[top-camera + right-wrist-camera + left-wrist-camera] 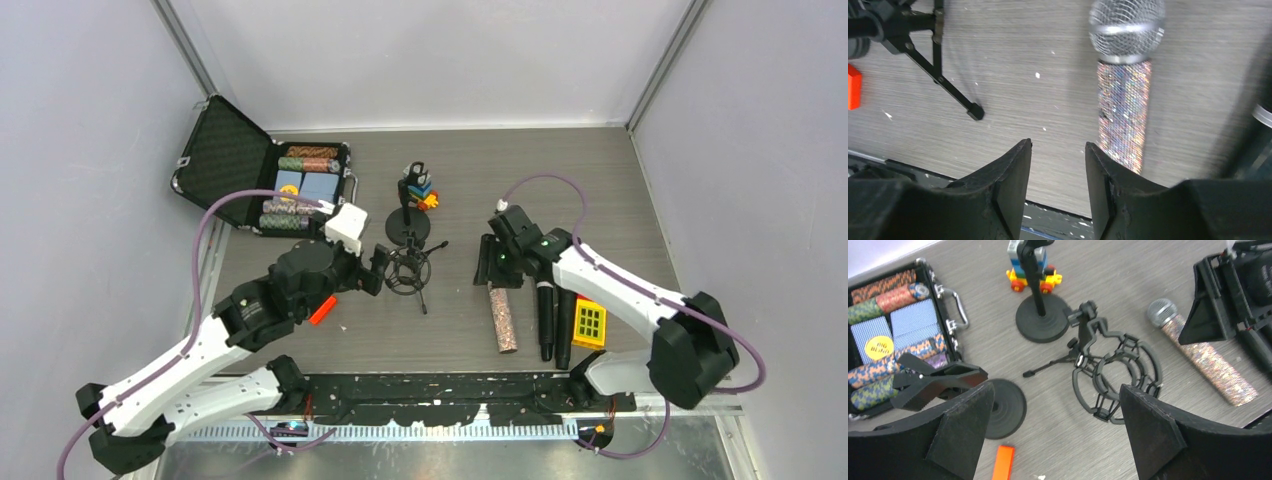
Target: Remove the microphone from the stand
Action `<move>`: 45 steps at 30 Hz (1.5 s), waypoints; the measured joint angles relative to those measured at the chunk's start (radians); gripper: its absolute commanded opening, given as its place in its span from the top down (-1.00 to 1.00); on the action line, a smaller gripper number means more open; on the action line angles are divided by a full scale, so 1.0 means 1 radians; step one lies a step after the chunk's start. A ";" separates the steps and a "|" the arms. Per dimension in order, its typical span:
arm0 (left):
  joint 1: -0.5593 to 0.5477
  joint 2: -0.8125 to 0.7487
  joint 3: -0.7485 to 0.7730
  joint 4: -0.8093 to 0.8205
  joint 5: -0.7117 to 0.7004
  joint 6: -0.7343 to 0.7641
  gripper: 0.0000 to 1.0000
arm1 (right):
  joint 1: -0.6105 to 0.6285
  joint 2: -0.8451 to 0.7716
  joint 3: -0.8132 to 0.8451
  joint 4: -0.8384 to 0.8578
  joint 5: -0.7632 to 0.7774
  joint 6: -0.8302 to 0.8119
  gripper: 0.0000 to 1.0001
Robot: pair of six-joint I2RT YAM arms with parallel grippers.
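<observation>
The glitter-covered microphone with a silver mesh head (503, 320) lies flat on the grey bench (600, 180), apart from the empty black shock-mount stand (407, 272). The right tool (1058, 146) hangs half spread just beside it, pinching nothing; the left tool (1055, 392) gapes wide by the stand. Removal looks done; next, probably, the left arm reaches in to the stand

The glittery multicoloured sequin microphone (1124, 115) has a silver mesh head. The wire shock-mount stand (1115, 375) is black, and the wood-grain counter (600, 190) is grey. A flat plastic block (1004, 462) is orange. A gridded plastic block (589, 323) is yellow. Two slim matte microphones (546, 315) are black.
</observation>
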 measured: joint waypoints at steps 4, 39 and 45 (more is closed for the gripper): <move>0.000 0.078 0.015 -0.073 -0.029 -0.017 -0.99 | 0.000 0.124 0.005 0.109 -0.047 0.017 0.00; 0.059 0.275 -0.072 0.233 0.284 -0.137 -0.99 | -0.038 -0.052 -0.024 0.132 0.107 0.001 -0.09; 0.061 0.350 -0.024 0.247 0.287 -0.190 -0.99 | -0.038 -0.265 -0.070 0.171 0.166 0.037 -0.10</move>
